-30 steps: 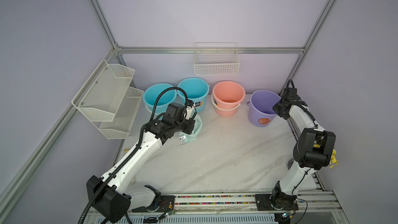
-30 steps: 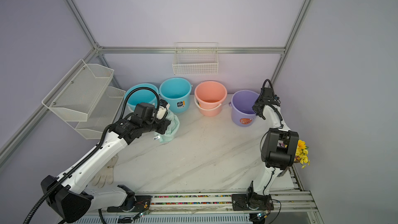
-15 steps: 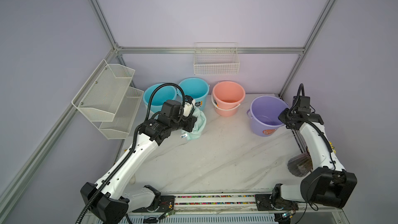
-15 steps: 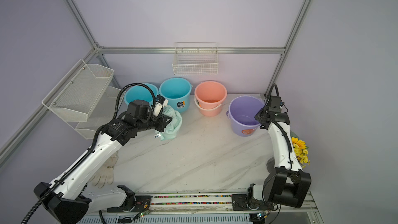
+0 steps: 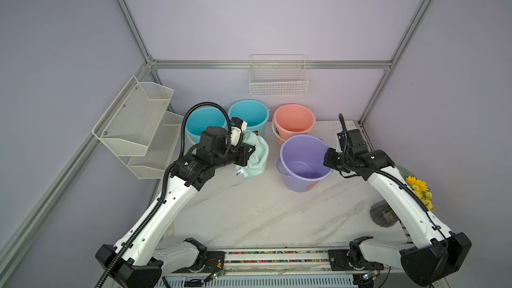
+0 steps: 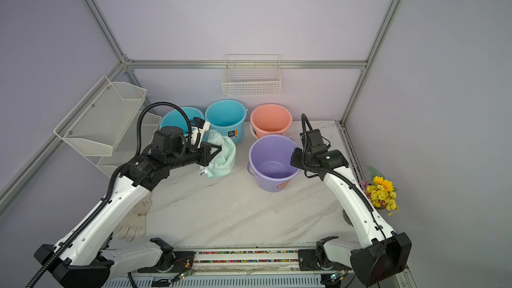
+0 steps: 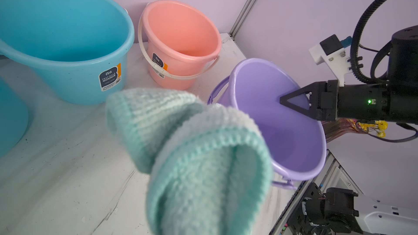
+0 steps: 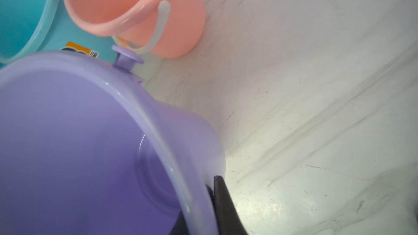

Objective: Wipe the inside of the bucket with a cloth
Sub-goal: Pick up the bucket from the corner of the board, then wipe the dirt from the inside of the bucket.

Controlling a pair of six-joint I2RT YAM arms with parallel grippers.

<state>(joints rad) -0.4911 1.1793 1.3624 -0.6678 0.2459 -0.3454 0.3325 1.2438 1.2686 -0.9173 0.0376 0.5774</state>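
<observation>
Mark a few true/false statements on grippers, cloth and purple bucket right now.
1. The left gripper is shut on the cloth. True.
2. The cloth is inside the purple bucket. False: it hangs outside, beside the bucket.
3. The right gripper pinches the purple bucket's rim. True.
4. The purple bucket stands upright. False: it is tilted, mouth turned toward the cloth.
5. A white glove lies on the table by the left arm. True.

In the left wrist view the cloth (image 7: 192, 154) hides the left gripper (image 6: 217, 150). The left arm (image 6: 110, 211) covers part of the glove (image 6: 133, 223) and the far-left blue bucket (image 5: 203, 124).
</observation>
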